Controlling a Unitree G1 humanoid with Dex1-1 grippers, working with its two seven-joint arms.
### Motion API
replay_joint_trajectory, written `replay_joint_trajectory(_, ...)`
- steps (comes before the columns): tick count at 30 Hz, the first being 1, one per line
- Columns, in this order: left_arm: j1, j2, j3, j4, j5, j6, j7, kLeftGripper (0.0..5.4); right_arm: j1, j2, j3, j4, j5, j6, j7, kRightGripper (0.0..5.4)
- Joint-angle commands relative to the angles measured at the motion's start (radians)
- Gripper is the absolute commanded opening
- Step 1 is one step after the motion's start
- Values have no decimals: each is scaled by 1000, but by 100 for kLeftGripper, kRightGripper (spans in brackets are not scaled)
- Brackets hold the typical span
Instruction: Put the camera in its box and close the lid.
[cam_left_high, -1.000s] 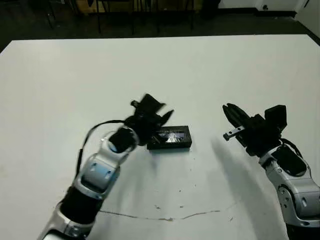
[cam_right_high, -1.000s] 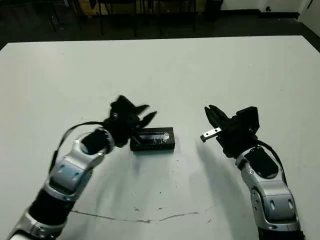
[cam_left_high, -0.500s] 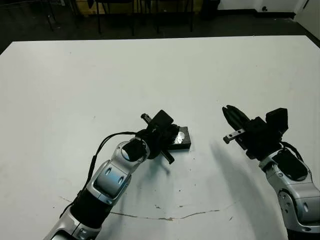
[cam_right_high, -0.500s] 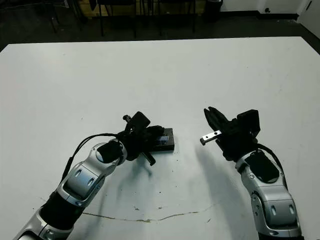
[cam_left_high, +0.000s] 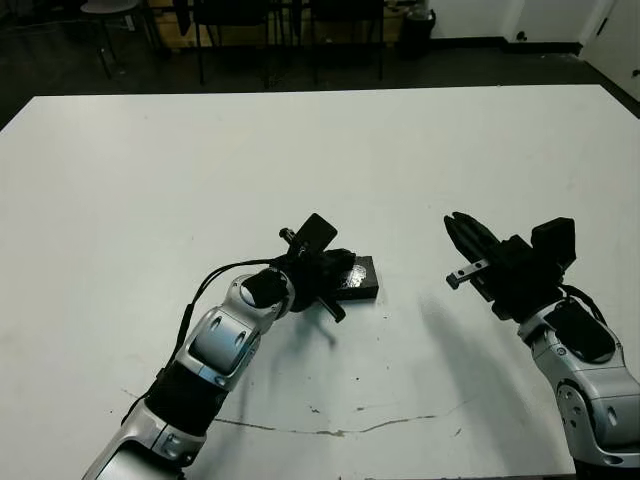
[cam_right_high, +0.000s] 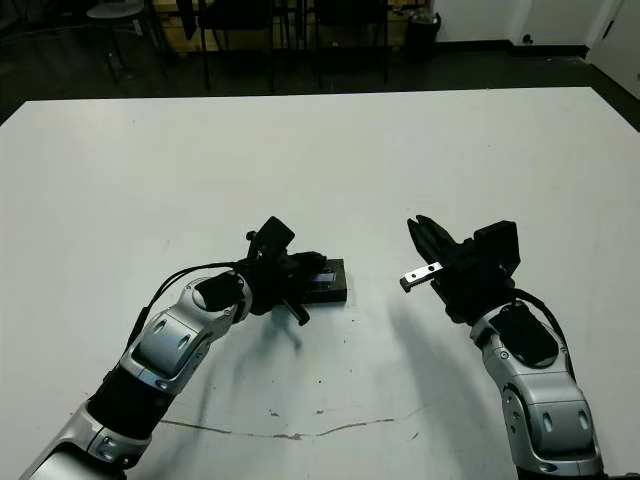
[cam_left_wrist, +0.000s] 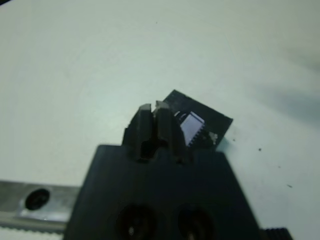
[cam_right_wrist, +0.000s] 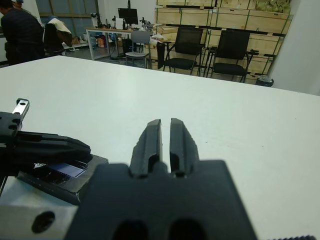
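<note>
Left gripper on the lid, right arm standing off

Lid (cam_left_high: 358, 279) lying flat near mid-table, glossy panel up, seemingly seated over the box; box and camera not separately visible from the head views. Long axis running roughly side to side across the table, tipped slightly, far end aimed toward the right arm. Left gripper (cam_left_wrist: 154, 111) directly at the lid's left end, fingers drawn together with barely a slit, tips over or touching the cover, gripping nothing. Right gripper (cam_right_wrist: 165, 131) well apart to the right, raised off the white table (cam_left_high: 420, 150), fingers narrow and parallel, empty. Nearer arm by far: the left. Judged from the pictures: closing press under way or just ending, any remaining push falling straight down along the lid's left end.
</note>
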Motion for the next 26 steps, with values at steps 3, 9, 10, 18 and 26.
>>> replay_joint_trajectory(3, 137, 76, 81, -46, -40, 178, 4, 1, 20, 9, 0, 29, 10, -36, 26, 0)
replay_joint_trajectory(9, 274, 139, 251, -308, -171, 120, -37, 1, 38, 23, -12, 22, 18, -53, 25, 0)
replay_joint_trajectory(10, 291, 149, 278, -346, -178, 105, -31, 1, 39, 24, -11, 22, 16, -61, 25, 0)
replay_joint_trajectory(18, 390, 156, 516, -471, -268, -86, -1, 1, 31, 40, -6, 34, 9, -75, 16, 0)
replay_joint_trajectory(26, 483, 83, 631, -446, -307, -300, 77, 1, 27, 67, 14, 21, -7, -46, -34, 0)
